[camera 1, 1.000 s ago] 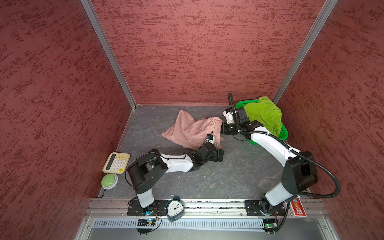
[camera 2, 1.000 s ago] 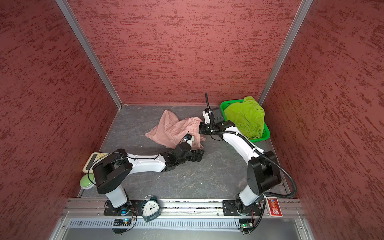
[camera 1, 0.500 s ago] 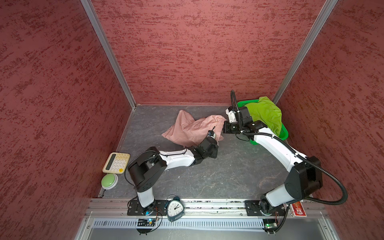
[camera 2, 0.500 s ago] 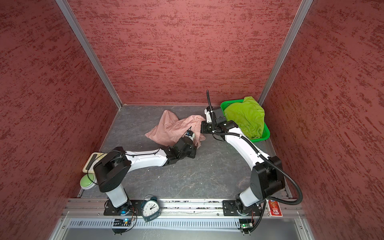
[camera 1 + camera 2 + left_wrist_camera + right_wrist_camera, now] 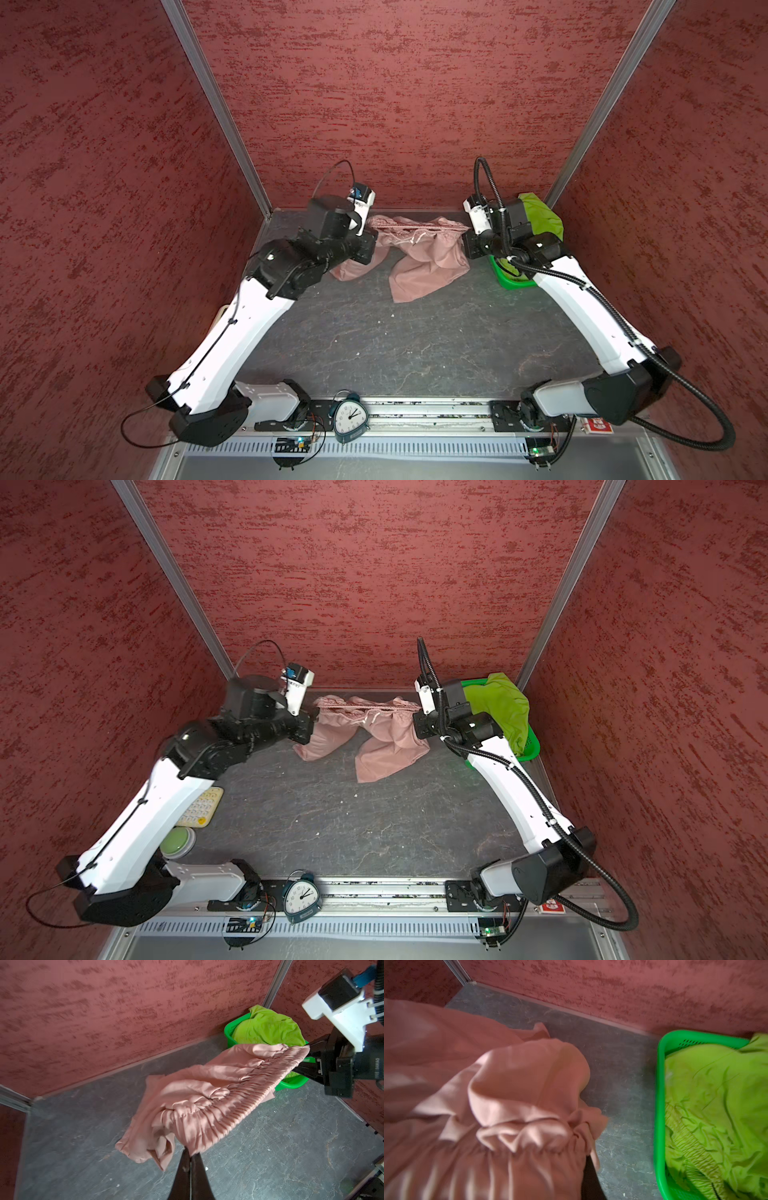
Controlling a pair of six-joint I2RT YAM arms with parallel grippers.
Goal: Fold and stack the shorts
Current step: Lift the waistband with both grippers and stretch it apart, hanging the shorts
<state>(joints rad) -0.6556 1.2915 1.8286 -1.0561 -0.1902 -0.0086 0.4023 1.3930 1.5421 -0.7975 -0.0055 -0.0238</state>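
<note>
- Left tool: jaws closed tight on one end of the gathered waistband of the dusty pink thin cloth shorts.
- Right tool: pinched shut on the opposite end.
- Waistband: stretched and raised between both tools, so the legs hang free and trail onto the dark grey surface, probably ready for laying flat.
- Lime green cloth shorts: heaped in the bright green perforated plastic basket just beyond the right tool, not yet handled.

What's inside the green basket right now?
The lime green shorts fill the basket, heaped above its rim. Their bulk covers the basket floor, so anything beneath them cannot be seen. The pink shorts are outside it.
</note>
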